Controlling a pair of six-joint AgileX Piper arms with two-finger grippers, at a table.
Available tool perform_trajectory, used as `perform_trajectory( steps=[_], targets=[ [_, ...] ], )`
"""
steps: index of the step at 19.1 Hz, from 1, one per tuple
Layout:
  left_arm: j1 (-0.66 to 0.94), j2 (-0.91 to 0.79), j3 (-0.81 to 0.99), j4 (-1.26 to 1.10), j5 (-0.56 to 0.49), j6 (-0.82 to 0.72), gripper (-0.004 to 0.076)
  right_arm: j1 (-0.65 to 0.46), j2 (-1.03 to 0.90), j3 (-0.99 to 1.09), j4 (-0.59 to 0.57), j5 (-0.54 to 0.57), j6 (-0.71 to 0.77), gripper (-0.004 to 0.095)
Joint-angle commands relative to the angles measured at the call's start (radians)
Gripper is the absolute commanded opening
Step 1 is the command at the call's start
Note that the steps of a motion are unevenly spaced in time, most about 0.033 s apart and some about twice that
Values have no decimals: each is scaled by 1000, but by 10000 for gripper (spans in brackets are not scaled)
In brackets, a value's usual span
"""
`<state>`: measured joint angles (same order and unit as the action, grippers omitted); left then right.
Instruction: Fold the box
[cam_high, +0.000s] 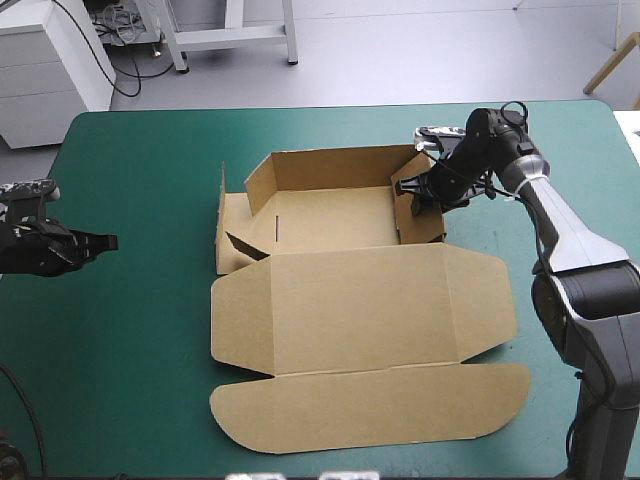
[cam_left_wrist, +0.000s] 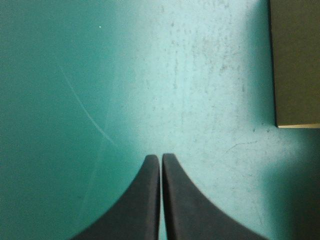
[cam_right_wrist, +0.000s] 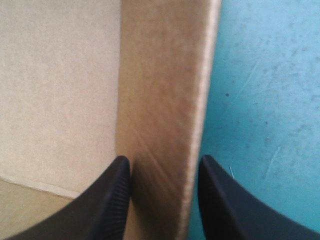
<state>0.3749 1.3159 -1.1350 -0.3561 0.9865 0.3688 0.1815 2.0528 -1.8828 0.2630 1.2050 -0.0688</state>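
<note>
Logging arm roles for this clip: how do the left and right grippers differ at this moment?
The left gripper is shut on nothing, fingers meeting; the right gripper is closing on the box, fingers either side of its raised right wall. The left gripper is over bare teal-green cover, apart from the box; the right is at it. Both have black fingers.

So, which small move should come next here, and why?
Probably bring the left hand toward the left side wall of the box. That wall lies spread outward, untucked, while the right hand is closing on the raised right wall between its fingers. The left hand is shut, over bare teal-green cover, apart from the box, so it seems free to move.
</note>
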Motion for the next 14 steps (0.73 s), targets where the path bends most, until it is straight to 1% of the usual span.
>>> perform_trajectory(
  steps=[1, 2, 3, 4, 7, 9, 10, 11, 12, 13, 14],
  targets=[
    [3, -23, -33, -35, -25, 2, -1, -5, -38, -22, 10, -22, -28, 166],
    [3, -23, -33, -35, -25, 2, -1, -5, -33, -22, 12, -22, -36, 115],
    [3, -23, -33, -35, -25, 2, -1, -5, -28, -22, 12, -17, -43, 23],
    [3, -23, -33, -40, -23, 2, -1, -5, -25, -22, 12, -15, -46, -9],
    [3, -23, -33, -42, -18, 2, -1, -5, -25, -22, 10, -7, -45, -18],
    [3, -23, -33, -42, -15, 2, 16, -5, -28, -24, 12, -3, -41, -18],
    [3, -23, -33, -45, -9, 2, 76, -5, -35, -24, 21, -3, -41, -19],
    [3, -23, -33, -49, -7, 2, 111, -5, -42, -24, 23, -3, -41, -19],
    [3, -23, -33, -74, -5, 2, 236, -7, -60, -24, 25, -3, -41, -19],
    [3, -23, -33, -94, 2, 2, 312, -7, -72, -24, 25, -3, -41, -19],
    [3, -23, -33, -179, 11, 2, 462, -13, -98, -24, 28, -3, -41, -19]
  ],
)
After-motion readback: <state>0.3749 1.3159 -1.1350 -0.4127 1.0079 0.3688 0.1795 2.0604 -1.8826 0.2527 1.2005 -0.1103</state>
